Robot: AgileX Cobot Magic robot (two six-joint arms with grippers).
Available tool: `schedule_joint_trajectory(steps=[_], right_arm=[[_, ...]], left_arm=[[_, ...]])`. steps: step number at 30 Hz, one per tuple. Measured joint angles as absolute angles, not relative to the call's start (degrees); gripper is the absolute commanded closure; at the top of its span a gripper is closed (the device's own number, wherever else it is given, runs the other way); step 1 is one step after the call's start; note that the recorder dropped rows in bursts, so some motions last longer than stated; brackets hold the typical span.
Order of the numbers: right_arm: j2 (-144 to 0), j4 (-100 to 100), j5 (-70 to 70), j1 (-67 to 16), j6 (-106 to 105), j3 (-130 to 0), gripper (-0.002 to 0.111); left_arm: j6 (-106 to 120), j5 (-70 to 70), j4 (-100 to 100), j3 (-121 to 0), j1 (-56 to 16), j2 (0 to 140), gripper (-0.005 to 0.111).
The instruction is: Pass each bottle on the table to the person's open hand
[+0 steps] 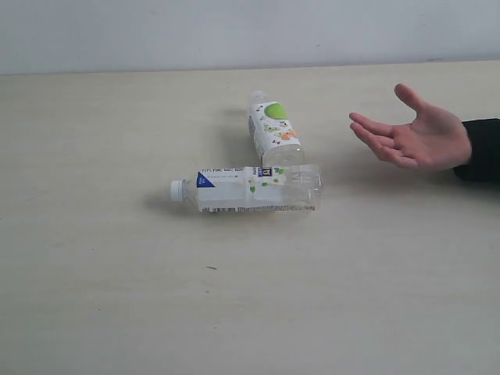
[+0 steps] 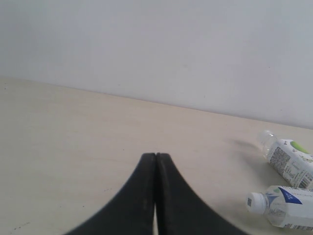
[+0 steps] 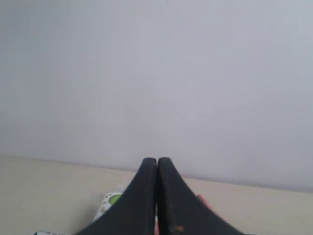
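While left fingers [image 2: 139, 196] and right fingers [image 3: 139, 196] are pressing together empty, I am seeing two bottles [image 1: 250, 189] lying on tabletop [image 1: 117, 297], open hand [image 1: 418, 137] near.

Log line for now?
left tool, right tool: shut, empty | green-labelled clear plastic bottle, blue-labelled bottle: lying on beige table | bare hand: open

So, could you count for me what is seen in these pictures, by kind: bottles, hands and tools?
Bottles: 2, the green-label bottle and the blue-label bottle, both lying on the table
Hands: 1, the open hand
Tools: 2, the left tool and the right tool, both shut
Total: 5
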State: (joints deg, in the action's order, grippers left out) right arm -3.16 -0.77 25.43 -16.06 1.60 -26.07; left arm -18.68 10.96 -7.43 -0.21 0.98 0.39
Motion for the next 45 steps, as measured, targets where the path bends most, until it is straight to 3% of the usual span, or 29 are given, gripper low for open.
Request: schedule_joint_trajectory(steps=[7, 16, 25, 27, 36, 45], right_arm=[[-27.9, -2.7, 27.0, -16.1, -6.8, -31.8, 0.108], [-64.4, -23.4, 43.3, -16.2, -32.5, -55.0, 0.108], [-87.3, -26.2, 46.0, -23.7, -38.1, -68.9, 0.108], [-91.8, -25.6, 45.9, -25.3, -39.1, -71.0, 0.101], [-105.8, -15.5, 43.6, -31.8, -41.7, -77.5, 0.049], [-111.0, -6.0, 36.5, -38.2, -48.8, -77.5, 0.034]], left_arm=[[-18.7, 11.0, -7.4, -0.2, 1.0, 0.4, 0.107], [-18.7, 11.0, -7.4, -0.2, 1.0, 0.4, 0.107], [-18.7, 11.0, -7.4, -0.2, 1.0, 0.4, 0.107], [-18.7, 11.0, -7.4, -0.2, 1.0, 0.4, 0.107], [-18.7, 11.0, -7.4, -0.2, 1.0, 0.4, 0.107], [-18.7, 11.0, -7.4, -0.2, 1.0, 0.4, 0.107]])
